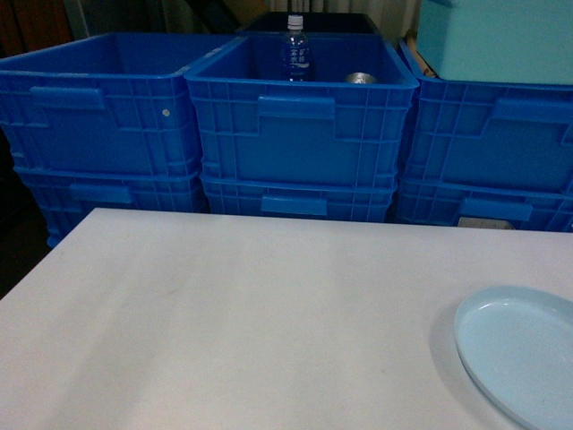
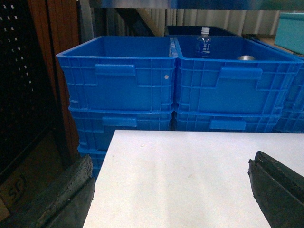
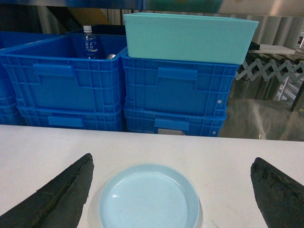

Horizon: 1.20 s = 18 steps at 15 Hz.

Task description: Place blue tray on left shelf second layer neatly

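The blue tray (image 1: pixel 524 354) is a pale blue shallow dish lying flat on the white table (image 1: pixel 224 313), at its near right corner. In the right wrist view the tray (image 3: pixel 149 199) rests between the spread fingers of my right gripper (image 3: pixel 172 161), nearer the left finger, and nothing touches it. My left gripper (image 2: pixel 170 164) is open over bare table at the table's left edge. Neither gripper shows in the head view. A shiny steel rail (image 2: pixel 190 4) crosses above the crates. I cannot tell whether it belongs to the left shelf second layer.
Stacked deep-blue crates (image 1: pixel 300 125) line the far side of the table. The middle one holds a water bottle (image 1: pixel 296 49) and a can (image 1: pixel 362 78). A teal bin (image 3: pixel 187 35) sits on the right crate. A wooden post (image 2: pixel 57 71) stands at far left.
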Motion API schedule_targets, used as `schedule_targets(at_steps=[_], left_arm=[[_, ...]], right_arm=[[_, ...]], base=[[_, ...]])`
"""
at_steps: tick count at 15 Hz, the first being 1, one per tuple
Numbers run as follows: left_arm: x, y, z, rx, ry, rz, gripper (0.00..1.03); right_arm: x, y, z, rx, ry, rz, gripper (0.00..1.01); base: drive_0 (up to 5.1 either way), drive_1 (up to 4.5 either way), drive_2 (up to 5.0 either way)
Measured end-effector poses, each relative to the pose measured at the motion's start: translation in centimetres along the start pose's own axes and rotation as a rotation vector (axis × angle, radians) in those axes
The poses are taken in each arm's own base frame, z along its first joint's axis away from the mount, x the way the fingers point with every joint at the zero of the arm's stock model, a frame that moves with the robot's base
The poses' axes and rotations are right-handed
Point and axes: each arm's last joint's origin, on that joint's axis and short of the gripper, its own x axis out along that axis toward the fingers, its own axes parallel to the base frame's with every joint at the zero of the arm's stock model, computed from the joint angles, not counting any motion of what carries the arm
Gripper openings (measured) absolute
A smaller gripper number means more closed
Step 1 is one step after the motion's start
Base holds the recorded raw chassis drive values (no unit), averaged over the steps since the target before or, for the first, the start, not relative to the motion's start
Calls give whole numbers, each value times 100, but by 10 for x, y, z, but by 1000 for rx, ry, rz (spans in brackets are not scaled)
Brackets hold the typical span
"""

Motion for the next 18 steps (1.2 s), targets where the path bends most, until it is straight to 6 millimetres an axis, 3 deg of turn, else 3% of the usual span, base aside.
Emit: schedule_targets(at_steps=[13,18], left_arm=[[0,0,0,0,0,0,98],[0,0,0,0,0,0,98]], right_arm=[[2,0,1,0,-4,1,98],[33,7,2,-46,32,32,98]], base=[[0,0,0],[0,0,0]])
